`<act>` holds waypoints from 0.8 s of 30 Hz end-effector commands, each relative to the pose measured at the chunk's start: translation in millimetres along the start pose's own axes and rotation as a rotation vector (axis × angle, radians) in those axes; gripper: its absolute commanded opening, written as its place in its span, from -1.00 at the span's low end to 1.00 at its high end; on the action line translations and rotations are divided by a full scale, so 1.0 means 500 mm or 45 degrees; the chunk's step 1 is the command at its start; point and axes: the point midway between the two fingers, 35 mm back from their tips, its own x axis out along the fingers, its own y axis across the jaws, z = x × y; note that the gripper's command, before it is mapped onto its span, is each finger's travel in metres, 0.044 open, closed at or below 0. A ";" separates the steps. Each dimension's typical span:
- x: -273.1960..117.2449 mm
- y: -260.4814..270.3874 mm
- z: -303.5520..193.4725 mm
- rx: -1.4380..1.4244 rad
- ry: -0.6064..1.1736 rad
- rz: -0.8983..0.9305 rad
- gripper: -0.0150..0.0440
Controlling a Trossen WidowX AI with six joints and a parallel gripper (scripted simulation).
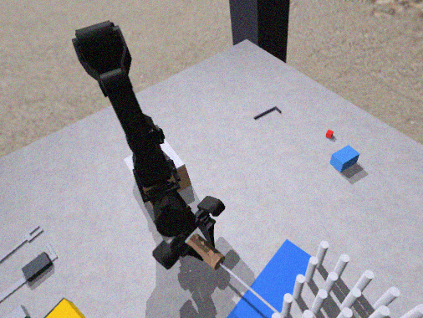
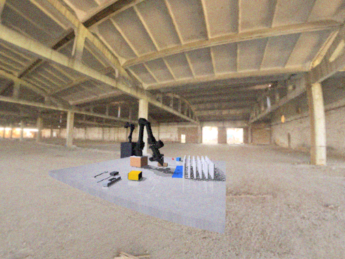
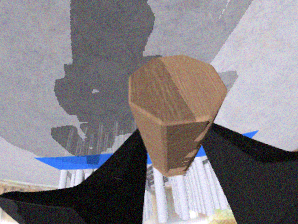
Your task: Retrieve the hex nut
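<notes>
- Evidently the claw [image 1: 203,247] [image 2: 161,163] [image 3: 170,128] is clenched on the wooden handle [image 1: 207,253] [image 2: 163,164] [image 3: 177,95] of a tool.
- Its thin rod [image 1: 247,286] slants over the blue strip [image 1: 272,276] [image 2: 178,172] [image 3: 65,162] to the nearest spacers [image 1: 311,269] [image 2: 194,167] [image 3: 160,195]; whether it touches one, I cannot tell.
- The nut cannot be made out. The spacers lie beyond the strip from the claw, near the right edge of the table [image 1: 234,167] [image 2: 163,194] [image 3: 250,90] in the exterior view, all upright.
- The claw is outside the spacers, on the strip's near side, well apart from them.
- In the top view, a black hex key [image 1: 266,113] lies nearest the table's far corner, with a red cube [image 1: 329,134] and blue block [image 1: 344,158] towards the right edge.
- A yellow block [image 1: 64,310] [image 2: 135,176] sits towards the exterior view's near left edge.
</notes>
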 end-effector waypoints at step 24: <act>0.021 0.004 -0.038 0.004 0.003 0.006 -0.49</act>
